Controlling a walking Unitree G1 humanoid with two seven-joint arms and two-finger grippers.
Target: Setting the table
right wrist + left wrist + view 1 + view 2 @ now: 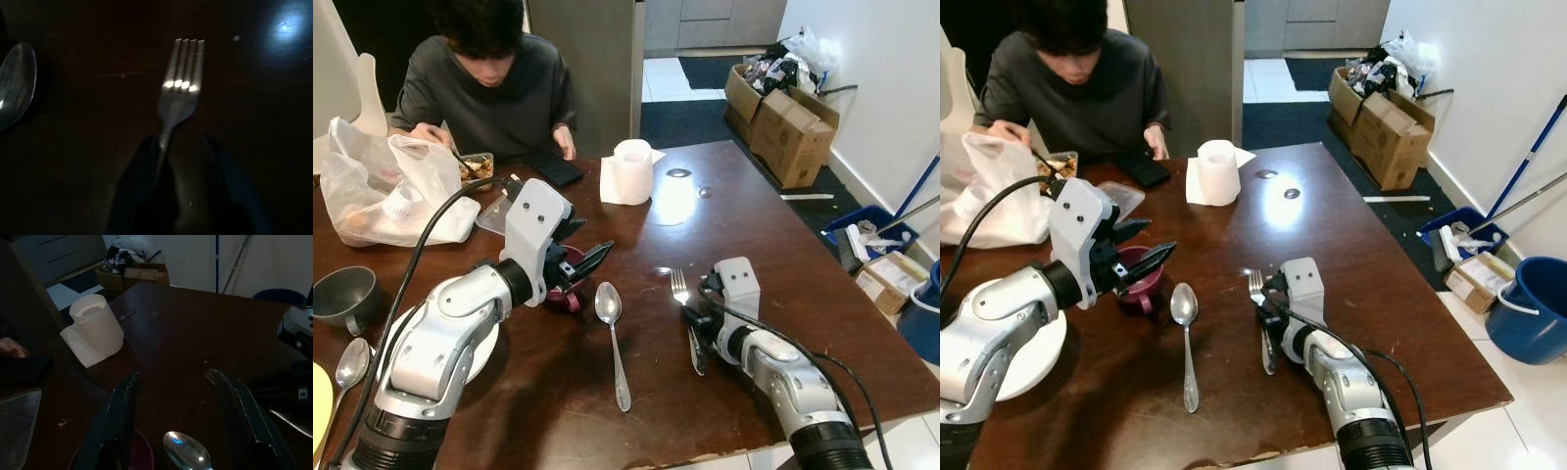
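Fork (180,93) handle was buried under the right gripper (181,161) fingers, so grip contact unreadable (wrist view too dark). Maroon cup (1136,279) was mostly hidden behind the left gripper (1141,250). Second spoon (350,367) ran off the frame's left edge at the table's (744,215) near-left corner.

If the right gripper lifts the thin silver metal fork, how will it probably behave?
The thin silver metal fork looks stiff, so it should not bend. Its polished surface may slip between the right gripper fingers. Gripped at the neck, its long handle could tilt it down.
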